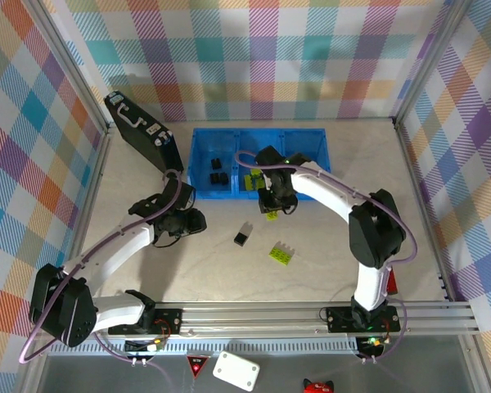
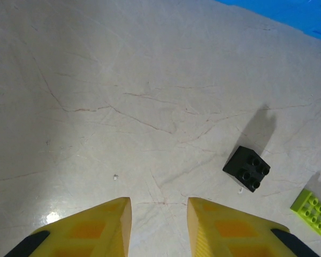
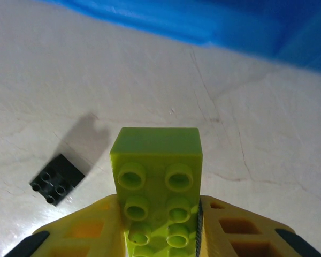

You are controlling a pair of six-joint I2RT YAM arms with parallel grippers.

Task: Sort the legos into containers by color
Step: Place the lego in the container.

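The right claw (image 3: 159, 206), bottom centre, holds a lime brick (image 3: 156, 155); the left claw (image 2: 159, 209) stands narrow, empty.

The top camera looked down from high behind the near edge across the table (image 1: 319, 270); both wrist cameras faced it closely, sharing one black brick (image 2: 247, 168).

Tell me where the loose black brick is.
In the top view the black brick lies mid-table, left of the loose lime brick, on the near side of the blue tray.
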